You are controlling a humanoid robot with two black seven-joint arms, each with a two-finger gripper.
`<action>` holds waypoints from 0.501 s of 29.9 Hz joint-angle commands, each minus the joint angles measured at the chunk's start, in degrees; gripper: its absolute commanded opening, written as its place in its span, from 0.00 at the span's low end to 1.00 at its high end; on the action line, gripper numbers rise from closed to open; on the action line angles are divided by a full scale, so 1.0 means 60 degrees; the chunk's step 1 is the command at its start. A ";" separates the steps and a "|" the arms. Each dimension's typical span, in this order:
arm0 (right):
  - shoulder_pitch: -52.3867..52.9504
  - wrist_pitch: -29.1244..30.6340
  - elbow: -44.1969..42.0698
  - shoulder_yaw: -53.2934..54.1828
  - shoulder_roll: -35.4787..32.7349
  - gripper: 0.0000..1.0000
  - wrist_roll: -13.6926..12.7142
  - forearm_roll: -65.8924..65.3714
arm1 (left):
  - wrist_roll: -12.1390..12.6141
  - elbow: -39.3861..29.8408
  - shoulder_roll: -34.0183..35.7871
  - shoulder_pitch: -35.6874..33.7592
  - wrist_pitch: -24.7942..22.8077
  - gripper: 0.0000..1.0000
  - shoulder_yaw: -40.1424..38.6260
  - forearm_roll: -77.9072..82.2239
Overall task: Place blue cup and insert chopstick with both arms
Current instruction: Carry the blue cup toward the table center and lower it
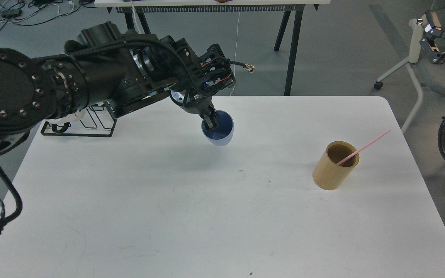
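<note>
Head view: left gripper (210, 122) pinched the pale blue matte cup's (219, 136) rim above the white table (168, 216); right gripper's (435, 42) jaws spread, off-table.

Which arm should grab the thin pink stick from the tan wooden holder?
Probably the right gripper: it's free on the thin pink stick's side, while the left gripper holds the pale blue cup.

One blue cup (218, 133), at left end effector (209, 122). One pink chopstick (365, 147), well right of it, inside one tan wooden holder (333, 166). One black wire rack (81, 123), left. One white tabletop (168, 216). Two end effectors, right one (437, 42) far right.
</note>
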 commanded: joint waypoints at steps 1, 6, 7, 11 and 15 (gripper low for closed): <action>0.0001 0.0000 0.0003 -0.0001 0.0073 0.98 0.0000 -0.0013 | 0.0002 -0.0229 0.0001 0.0116 0.0000 0.00 0.0270 0.0017; -0.0043 0.0000 -0.0012 -0.0001 0.0044 0.98 0.0000 -0.0013 | 0.0002 -0.1050 0.0001 0.0072 0.0000 0.00 0.0022 -0.0027; -0.0043 0.0000 -0.0012 -0.0015 0.0015 0.98 0.0000 -0.0013 | 0.0002 -0.1065 0.0001 0.0101 0.0000 0.00 -0.0080 -0.0012; -0.0102 0.0000 -0.0027 -0.0001 -0.0044 0.98 0.0000 -0.0013 | 0.0002 -0.1269 0.0001 0.0204 0.0000 0.00 -0.0067 0.0017; -0.0131 0.0000 -0.0027 -0.0001 -0.0088 0.98 0.0000 -0.0013 | 0.0002 -0.1314 0.0001 0.0321 0.0000 0.00 0.0006 0.0032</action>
